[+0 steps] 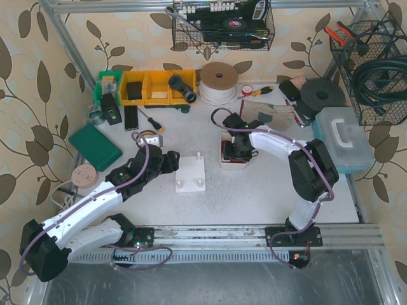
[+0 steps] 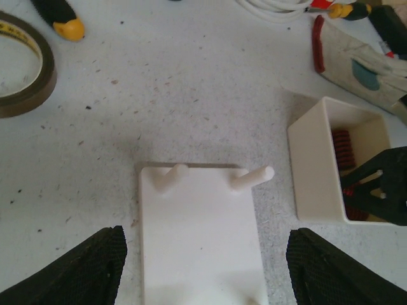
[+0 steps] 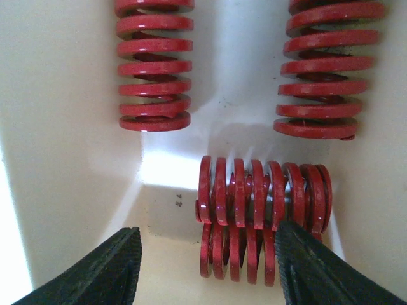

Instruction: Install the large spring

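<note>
The table (image 1: 254,197) lay speckled and grey under both my arms. On it, just ahead of my left gripper (image 1: 168,162), sat the white plate (image 1: 191,173), flat, with thin pegs standing up from it. My left gripper (image 2: 206,254) hung over the plate's near end, its two black fingers (image 2: 82,267) spread wide to either side of the plate (image 2: 200,235) and holding nothing.

To the right of the plate, and apart from it, stood the white bin (image 1: 224,159). My right gripper (image 1: 240,149) was dipped into it from above. From my right wrist I looked straight down between the bin's pale walls (image 3: 57,127), my fingers (image 3: 121,254) held apart.

The red springs were all in that bin. Two lay on their sides at the far side (image 3: 154,63) (image 3: 327,63). A third spring (image 3: 264,194) lay on its side nearer me, on top of a fourth one (image 3: 235,254). The third spring sat in the gap between my right fingers, close to one of them. I could not tell whether that finger touched it.

The two far pegs (image 2: 172,176) (image 2: 252,178) on the plate were bare.
</note>
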Controlling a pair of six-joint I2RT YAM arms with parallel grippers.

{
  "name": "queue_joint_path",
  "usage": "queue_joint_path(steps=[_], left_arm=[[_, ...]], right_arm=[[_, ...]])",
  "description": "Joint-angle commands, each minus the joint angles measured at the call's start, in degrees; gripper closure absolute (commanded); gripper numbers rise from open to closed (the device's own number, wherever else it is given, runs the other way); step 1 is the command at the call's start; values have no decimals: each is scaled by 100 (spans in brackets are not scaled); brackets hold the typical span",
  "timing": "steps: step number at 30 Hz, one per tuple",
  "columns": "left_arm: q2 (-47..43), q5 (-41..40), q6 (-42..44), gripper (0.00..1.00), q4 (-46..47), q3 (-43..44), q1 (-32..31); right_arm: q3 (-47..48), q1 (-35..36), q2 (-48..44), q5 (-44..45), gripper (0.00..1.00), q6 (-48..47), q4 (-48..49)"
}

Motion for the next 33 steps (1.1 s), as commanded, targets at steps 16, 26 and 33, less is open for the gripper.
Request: queue_joint_path(steps=[16,26,33], left_arm=[[189,348,332,27,333,241,142],[81,488,372,27,411,160,229],[96,579,355,27,479,118,277]], right_arm=[[722,347,1012,362,44,-64,-745],[1226,302,1346,899,81,-127,-1227],[1506,167,986,1096,77,-629,-1439]])
